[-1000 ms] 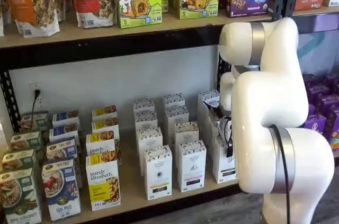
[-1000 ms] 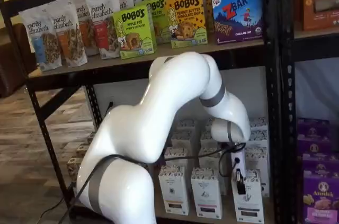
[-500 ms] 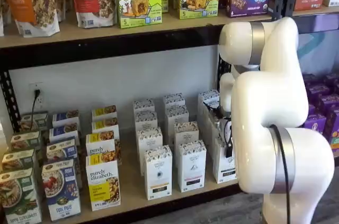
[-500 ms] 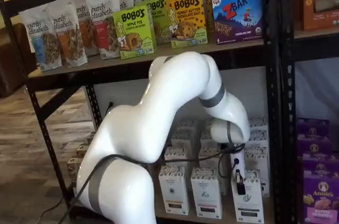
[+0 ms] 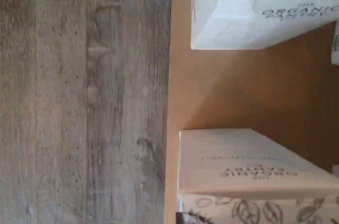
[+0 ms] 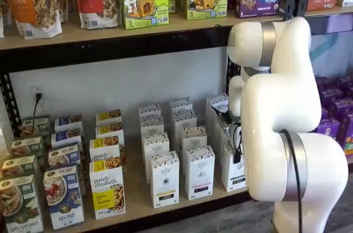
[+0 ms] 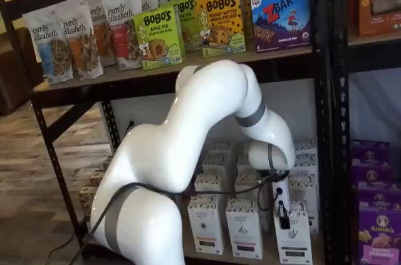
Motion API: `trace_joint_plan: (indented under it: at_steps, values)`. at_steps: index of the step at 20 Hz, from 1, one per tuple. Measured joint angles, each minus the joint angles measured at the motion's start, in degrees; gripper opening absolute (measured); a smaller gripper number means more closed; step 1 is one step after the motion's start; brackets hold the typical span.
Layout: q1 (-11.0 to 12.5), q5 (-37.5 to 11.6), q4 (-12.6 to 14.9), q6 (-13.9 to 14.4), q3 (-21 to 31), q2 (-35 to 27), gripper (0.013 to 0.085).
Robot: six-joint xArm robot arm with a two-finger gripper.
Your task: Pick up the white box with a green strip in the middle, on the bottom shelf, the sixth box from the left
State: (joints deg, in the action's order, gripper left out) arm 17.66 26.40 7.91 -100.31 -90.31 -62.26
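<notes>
The gripper (image 7: 285, 218) is down close to the front of the white box (image 7: 293, 237) (finger gap unreadable); a skewed move could topple neighbouring cartons (image 7: 245, 228).

I see the hand (image 7: 284, 215) low and right of centre in a shelf view, pressed close to the front of the white box (image 7: 293, 237); whether its fingers are parted I cannot tell, since only a dark sliver shows. The neighbouring carton (image 7: 244, 227) stands just beside that box, with a narrow gap between them. A black upright (image 7: 321, 121) hems the box in on its right. More cartons (image 6: 185, 123) crowd the rows behind. In the wrist view, bare table (image 5: 238, 89) lies between two cartons, and open floor (image 5: 79, 97) lies beyond the board's edge.
</notes>
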Motion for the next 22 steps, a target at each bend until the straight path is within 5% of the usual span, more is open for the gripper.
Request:
trace_joint_plan:
  at_steps: [7, 22]
  values:
    - [0.1, -2.0, 2.0, 1.8, 4.6, 2.7, 0.0450]
    - [-0.8, -10.7, 5.0, 6.1, 32.3, 21.4, 0.0450]
